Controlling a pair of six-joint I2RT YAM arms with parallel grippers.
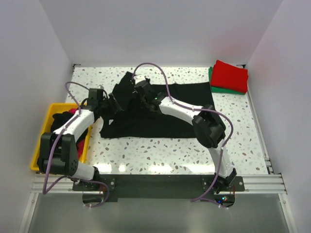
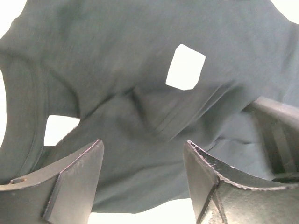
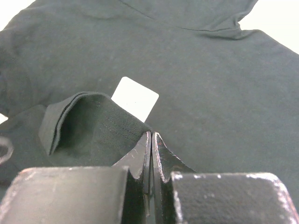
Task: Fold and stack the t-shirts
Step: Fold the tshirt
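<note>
The black t-shirt [image 1: 141, 127] lies spread across the middle of the table, its upper left part bunched and lifted. My left gripper [image 1: 112, 104] hovers at the shirt's left edge. In the left wrist view it [image 2: 145, 149] stands open, with the black t-shirt [image 2: 117, 56] and its white neck label [image 2: 185, 66] beyond the fingers and nothing between them. My right gripper [image 1: 138, 90] is over the raised neck area. In its wrist view the right gripper [image 3: 152, 134] is shut on a raised fold of the collar [image 3: 88, 121], beside the label [image 3: 135, 98].
A folded red t-shirt [image 1: 229, 75] lies on a green one [image 1: 221, 89] at the back right corner. A yellow bin [image 1: 41, 141] at the left edge holds dark and pink clothes [image 1: 73, 111]. White walls close in the back and both sides.
</note>
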